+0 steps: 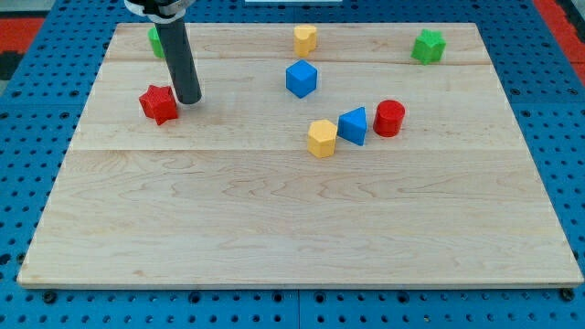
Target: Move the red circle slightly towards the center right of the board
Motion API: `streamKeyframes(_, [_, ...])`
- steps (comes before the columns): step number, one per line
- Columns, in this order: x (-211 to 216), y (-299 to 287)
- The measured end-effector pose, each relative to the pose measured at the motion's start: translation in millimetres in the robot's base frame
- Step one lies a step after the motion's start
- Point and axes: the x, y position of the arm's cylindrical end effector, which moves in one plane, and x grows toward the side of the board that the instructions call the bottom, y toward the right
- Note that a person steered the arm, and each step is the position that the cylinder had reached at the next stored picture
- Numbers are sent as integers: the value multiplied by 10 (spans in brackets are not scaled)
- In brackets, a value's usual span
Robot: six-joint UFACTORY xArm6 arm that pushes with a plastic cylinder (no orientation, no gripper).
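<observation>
The red circle [389, 118] is a short red cylinder right of the board's middle, touching or almost touching the blue triangle [353, 126] on its left. My tip [188, 100] is far off at the view's upper left, just right of the red star [159, 103]. The dark rod rises from the tip toward the view's top.
A yellow block [322, 138] sits left of the blue triangle. A blue cube [301, 79] and a yellow block [305, 38] lie above them. A green star [428, 46] is at the upper right. A green block [155, 41] is partly hidden behind the rod. The wooden board [292, 228] lies on a blue pegboard.
</observation>
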Motion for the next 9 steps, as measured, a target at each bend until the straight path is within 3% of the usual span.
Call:
streamKeyframes(2, [-91, 35])
streamKeyframes(3, [-144, 377])
streamKeyframes(5, [164, 1737])
streamKeyframes(7, [419, 2668])
streamKeyframes(9, [419, 2836])
